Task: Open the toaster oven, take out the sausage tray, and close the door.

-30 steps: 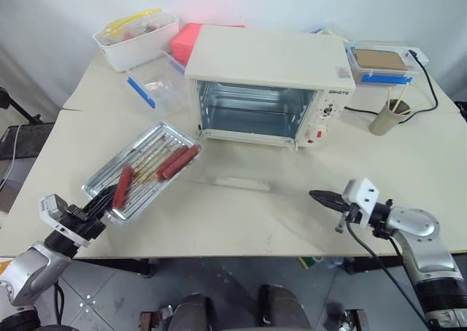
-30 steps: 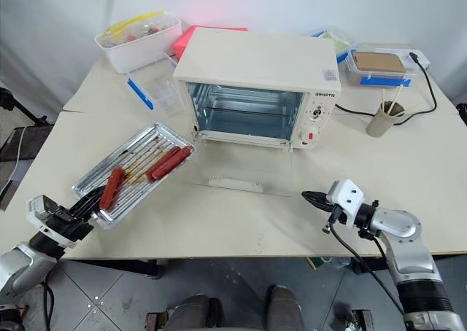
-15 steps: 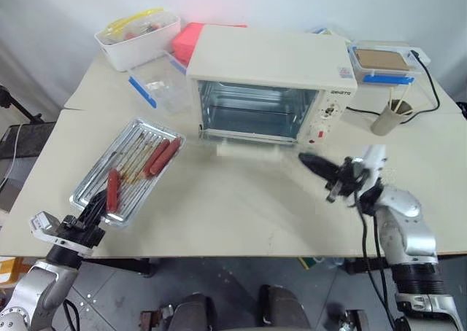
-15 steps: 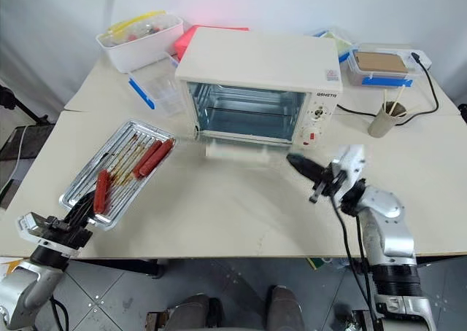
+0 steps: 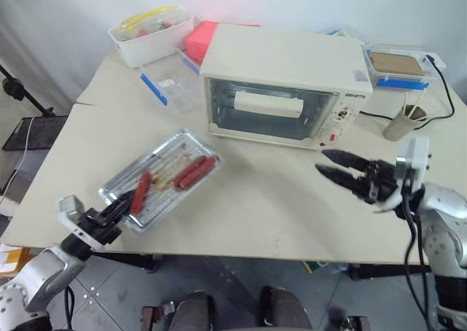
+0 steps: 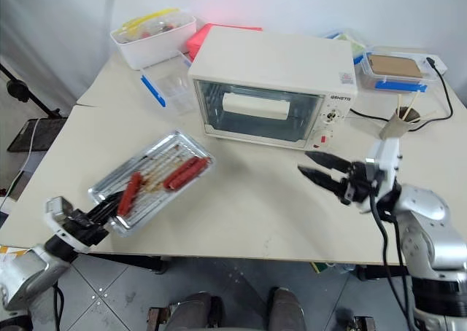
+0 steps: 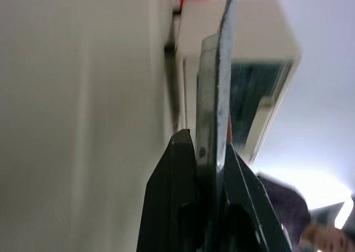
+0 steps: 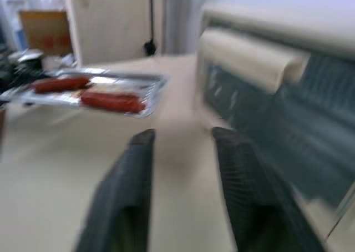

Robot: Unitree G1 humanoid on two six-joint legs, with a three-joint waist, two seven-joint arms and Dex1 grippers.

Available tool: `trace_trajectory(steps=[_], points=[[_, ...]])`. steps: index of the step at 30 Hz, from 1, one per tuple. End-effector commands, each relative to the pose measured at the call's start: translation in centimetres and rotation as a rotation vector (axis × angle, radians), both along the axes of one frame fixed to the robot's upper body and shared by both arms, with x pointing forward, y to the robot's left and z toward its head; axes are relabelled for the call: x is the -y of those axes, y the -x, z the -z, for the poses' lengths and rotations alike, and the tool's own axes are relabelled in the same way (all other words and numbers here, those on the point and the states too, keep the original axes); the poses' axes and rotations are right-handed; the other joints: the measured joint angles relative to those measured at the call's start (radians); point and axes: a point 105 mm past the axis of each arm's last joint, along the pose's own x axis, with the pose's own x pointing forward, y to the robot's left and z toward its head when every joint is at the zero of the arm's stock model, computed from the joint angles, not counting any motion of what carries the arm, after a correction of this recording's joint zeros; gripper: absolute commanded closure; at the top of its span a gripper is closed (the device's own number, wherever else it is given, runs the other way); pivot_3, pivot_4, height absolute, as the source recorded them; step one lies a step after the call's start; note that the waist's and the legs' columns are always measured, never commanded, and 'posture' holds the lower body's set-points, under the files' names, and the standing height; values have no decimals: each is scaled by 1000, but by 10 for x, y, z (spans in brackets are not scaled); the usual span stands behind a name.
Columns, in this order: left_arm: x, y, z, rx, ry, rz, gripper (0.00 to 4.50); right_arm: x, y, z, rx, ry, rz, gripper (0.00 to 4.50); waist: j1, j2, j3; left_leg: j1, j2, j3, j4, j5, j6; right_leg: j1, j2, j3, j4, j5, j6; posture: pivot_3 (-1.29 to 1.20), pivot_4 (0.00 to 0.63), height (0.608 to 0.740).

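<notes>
The two head cameras sit high at the near edge of the bench (image 5: 292, 214), side by side, looking forward and down. Both take in the oven (image 5: 284, 83) at the far middle, the sausage tray (image 5: 162, 179) on the near left, and an arm at each near corner.

The left wrist camera sits low, almost level with the bench top, tight behind its fingers (image 7: 183, 196). It looks edge-on along the tray toward the oven (image 7: 260, 80).

The right wrist camera, also low, faces across the bench past its spread fingers (image 8: 244, 180). It shares the oven door (image 8: 288, 96) and the tray (image 8: 94, 94) with the head views.
</notes>
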Motion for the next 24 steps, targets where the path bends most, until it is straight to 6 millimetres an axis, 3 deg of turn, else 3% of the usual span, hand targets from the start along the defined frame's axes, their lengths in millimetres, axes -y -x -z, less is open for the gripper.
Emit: trace_trajectory(steps=[1,5,10,15,24], points=[[28,-6,-2,-3,-15,159,4500,9,26,5,45,98,-22,1487,5,0,0,0,0,0,0,0,0,0,0,0,0,0,0,0,150,740],[58,-23,8,-52,-43,297,4500,20,45,21,9,152,11,104,6,2,-1,1,-1,0,0,0,0,1,0,0,0,0,0,0,150,740],[112,-53,13,-43,-134,499,4500,23,61,26,1,159,62,43,26,7,-4,3,-3,2,0,2,-1,4,0,1,0,1,2,0,150,740],[149,-76,15,-18,-260,629,4500,25,75,34,-35,188,74,43,51,7,-4,1,-5,6,1,3,0,4,0,0,-3,1,2,0,150,740],[171,-85,20,-7,-406,799,4500,27,82,37,-58,195,118,43,49,7,-4,1,-5,6,1,3,1,5,0,0,-5,2,4,0,150,740]])
